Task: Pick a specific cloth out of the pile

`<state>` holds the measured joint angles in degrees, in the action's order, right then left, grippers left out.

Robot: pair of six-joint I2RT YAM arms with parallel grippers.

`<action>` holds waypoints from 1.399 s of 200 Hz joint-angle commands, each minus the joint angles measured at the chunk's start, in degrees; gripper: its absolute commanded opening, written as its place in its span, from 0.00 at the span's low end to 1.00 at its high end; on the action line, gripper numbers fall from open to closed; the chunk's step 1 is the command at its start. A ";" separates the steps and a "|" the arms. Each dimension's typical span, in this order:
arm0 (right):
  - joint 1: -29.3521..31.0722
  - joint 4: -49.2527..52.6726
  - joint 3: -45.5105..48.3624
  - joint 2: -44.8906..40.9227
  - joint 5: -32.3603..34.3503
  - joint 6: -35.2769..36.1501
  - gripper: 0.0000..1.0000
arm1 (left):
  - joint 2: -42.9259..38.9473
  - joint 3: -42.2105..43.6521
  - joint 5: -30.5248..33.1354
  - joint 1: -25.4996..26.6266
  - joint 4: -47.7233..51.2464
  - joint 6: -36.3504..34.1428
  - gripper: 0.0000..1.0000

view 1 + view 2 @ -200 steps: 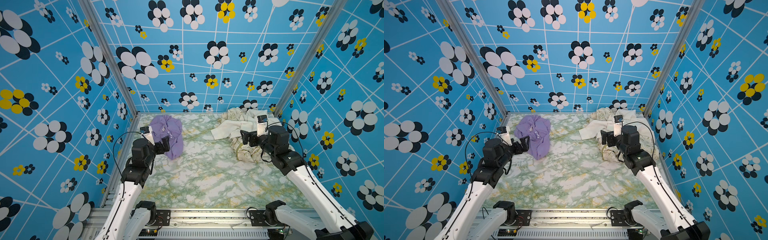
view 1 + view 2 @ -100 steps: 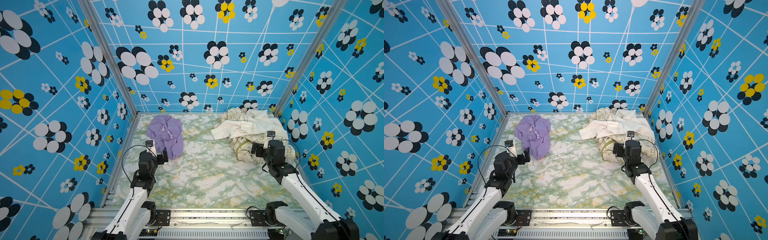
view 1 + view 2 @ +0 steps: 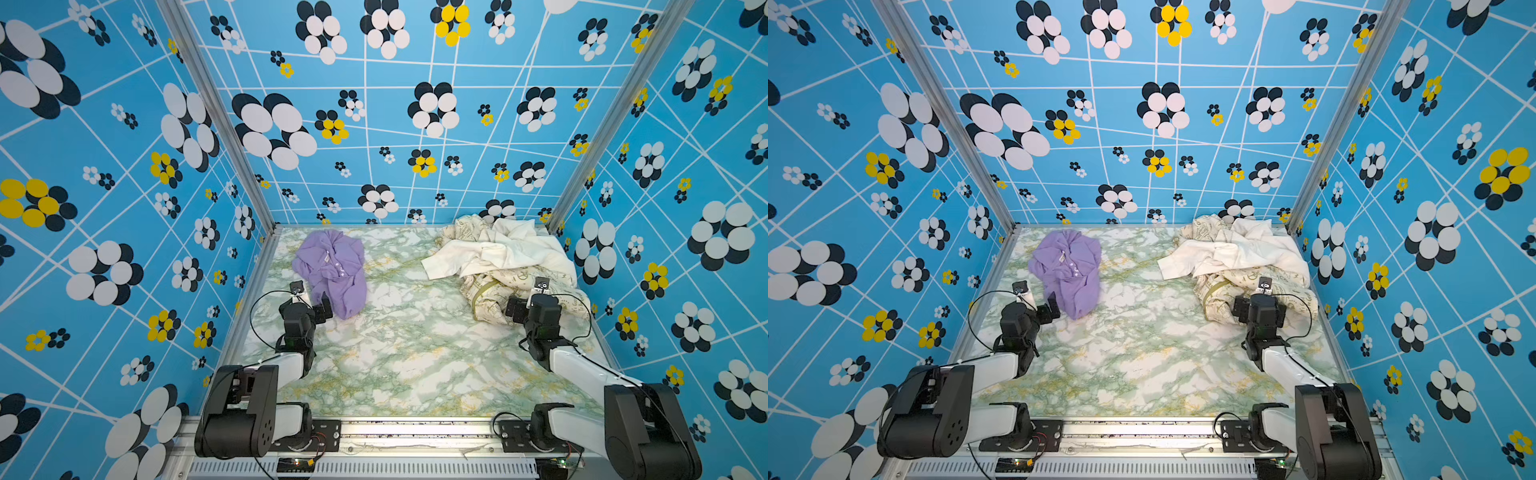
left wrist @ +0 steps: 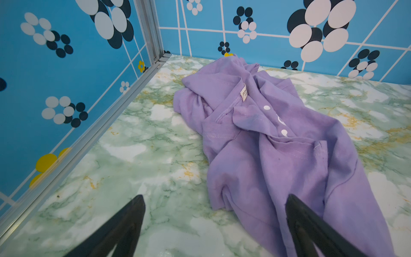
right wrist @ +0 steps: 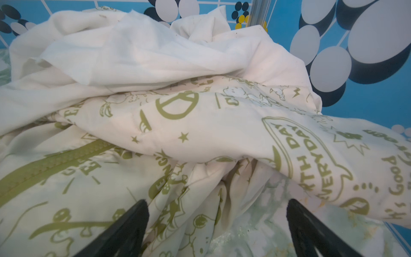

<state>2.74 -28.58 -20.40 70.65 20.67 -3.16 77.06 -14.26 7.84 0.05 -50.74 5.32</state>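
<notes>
The lavender cloth (image 3: 332,270) (image 3: 1069,266) lies crumpled by itself on the marble tabletop at the back left, its white buttons (image 4: 266,108) showing. The pile (image 3: 507,257) (image 3: 1237,253) sits at the back right: a white cloth (image 5: 133,51) over a cream cloth with green print (image 5: 200,124) and an olive strap (image 5: 55,162). My left gripper (image 3: 311,305) (image 4: 214,200) is open and low at the lavender cloth's near edge, one finger over the fabric. My right gripper (image 3: 532,305) (image 5: 216,204) is open at the pile's near edge, holding nothing.
Blue flowered walls close in the table (image 3: 415,353) on three sides, with aluminium posts (image 3: 249,166) at the back corners. The lavender cloth lies near the left wall rail (image 4: 89,133). The pile fills the back right corner. A metal rail (image 3: 395,428) with both arm bases runs along the front.
Both arms have drawn back toward the front and dropped low, folding at the elbows. Their grippers stayed open. The lavender cloth and the pile have not moved.
</notes>
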 commanded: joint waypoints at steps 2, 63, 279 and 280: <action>-0.57 -12.76 1.59 3.25 -1.55 1.96 0.99 | 4.79 0.46 -2.55 -0.32 -10.35 -1.63 0.99; -0.90 -10.23 -3.42 8.36 -8.00 2.27 0.99 | 11.71 -1.15 -3.36 1.18 -13.92 -4.01 0.99; -1.07 -22.63 -1.76 17.77 -11.79 2.33 0.99 | 11.71 -7.39 -4.53 1.71 -2.35 -5.06 0.99; -1.07 -22.64 -1.75 17.77 -11.79 2.30 0.99 | 11.71 -7.42 -4.51 1.66 -2.35 -5.06 0.99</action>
<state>1.93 -50.41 -20.73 88.42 9.69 -1.21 88.44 -20.93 3.86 1.26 -53.89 1.21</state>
